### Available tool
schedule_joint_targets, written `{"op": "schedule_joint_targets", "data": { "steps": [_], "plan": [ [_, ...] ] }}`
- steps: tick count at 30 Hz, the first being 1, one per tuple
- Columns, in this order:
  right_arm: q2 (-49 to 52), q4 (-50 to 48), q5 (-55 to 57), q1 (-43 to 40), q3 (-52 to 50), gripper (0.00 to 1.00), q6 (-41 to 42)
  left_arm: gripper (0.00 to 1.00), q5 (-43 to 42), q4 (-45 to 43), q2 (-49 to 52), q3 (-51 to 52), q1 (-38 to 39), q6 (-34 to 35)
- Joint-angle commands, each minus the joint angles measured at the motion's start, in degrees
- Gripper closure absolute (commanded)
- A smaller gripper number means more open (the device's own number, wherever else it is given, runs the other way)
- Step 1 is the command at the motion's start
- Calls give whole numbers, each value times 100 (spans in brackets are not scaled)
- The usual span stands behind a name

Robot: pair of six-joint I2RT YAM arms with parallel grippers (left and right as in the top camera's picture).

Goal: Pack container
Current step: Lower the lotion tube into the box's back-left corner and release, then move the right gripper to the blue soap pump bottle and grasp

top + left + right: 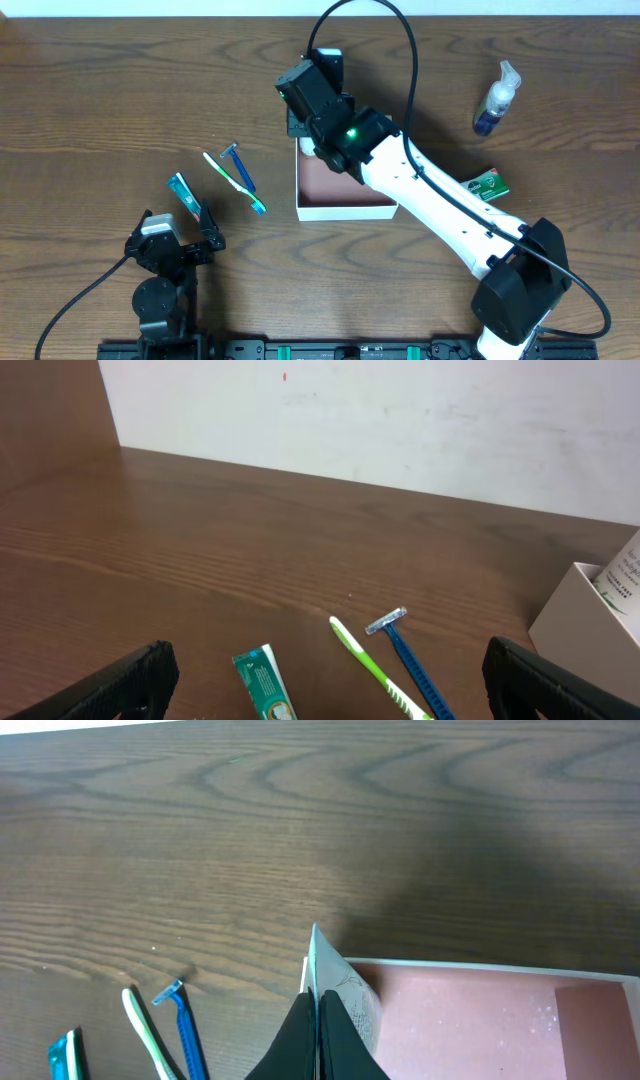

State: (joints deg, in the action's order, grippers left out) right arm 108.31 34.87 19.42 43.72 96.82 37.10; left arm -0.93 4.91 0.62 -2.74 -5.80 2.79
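The container (pixel 345 209), a shallow white-walled box with a pinkish-brown inside, sits mid-table. It also shows in the right wrist view (pixel 470 1020) and at the right edge of the left wrist view (pixel 578 622). My right gripper (pixel 312 140) (pixel 318 1005) is shut on the flat end of a white printed tube (pixel 345 982) at the container's far left corner. The tube's end also shows in the left wrist view (pixel 622 572). My left gripper (pixel 175 240) (pixel 330 678) is open and empty near the front edge, just short of the toothpaste.
A green toothpaste tube (pixel 184 195) (pixel 262 682), a green-white toothbrush (pixel 235 182) (pixel 370 670) and a blue razor (pixel 240 168) (pixel 410 665) lie left of the container. A spray bottle (pixel 497 98) stands far right. A small green-and-white carton (pixel 488 185) lies right of the container.
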Motion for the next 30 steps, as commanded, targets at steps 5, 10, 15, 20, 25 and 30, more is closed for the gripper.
{"op": "schedule_joint_targets", "data": {
  "steps": [5, 10, 15, 20, 25, 30],
  "plan": [
    [-96, -81, 225, 50, 269, 98, 144, 2, -11, 98, -22, 162, -24, -4],
    [-79, -83, 225, 50, 269, 43, 105, 2, -11, 98, -22, 162, -24, -2],
    [-98, -120, 289, 50, 284, 35, -190, 2, -11, 98, -22, 162, -24, -4],
    [-356, 212, 313, -9, 621, 31, -568, 2, -11, 98, -22, 162, -24, -4],
    [-852, 1261, 352, -568, 1403, 18, -931, 2, -11, 98, -22, 162, -24, -4],
    [-1172, 2017, -50, -1711, 1593, 5, -1169, 2, -11, 98, -22, 162, -24, -4]
  ]
}}
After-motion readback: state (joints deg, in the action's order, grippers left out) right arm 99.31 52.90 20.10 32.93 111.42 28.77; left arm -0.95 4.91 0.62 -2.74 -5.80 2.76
